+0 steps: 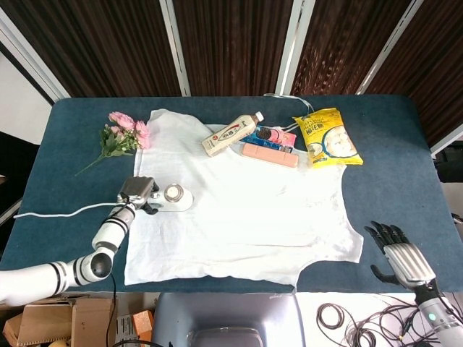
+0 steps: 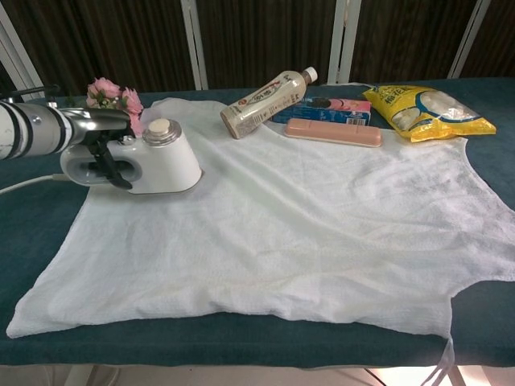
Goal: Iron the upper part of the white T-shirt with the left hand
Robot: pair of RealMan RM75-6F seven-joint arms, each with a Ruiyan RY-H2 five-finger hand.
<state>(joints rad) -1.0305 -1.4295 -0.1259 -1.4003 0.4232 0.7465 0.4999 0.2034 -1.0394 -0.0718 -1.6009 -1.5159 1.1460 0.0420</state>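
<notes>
Left hand [image 2: 103, 153] grips the handle of the small white plastic iron [image 2: 153, 161], which stands on the left edge of the white cotton T-shirt [image 2: 306, 217] spread over the blue table [image 1: 391, 137]. Ironing seems underway; next it should slide along the upper part.

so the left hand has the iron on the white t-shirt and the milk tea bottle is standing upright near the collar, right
Not quite. The bottle is lying on its side at the far edge of the white T-shirt, not standing upright; the chest view shows this plainly. The rest holds: the left hand grips the iron, which rests on the shirt.
</notes>
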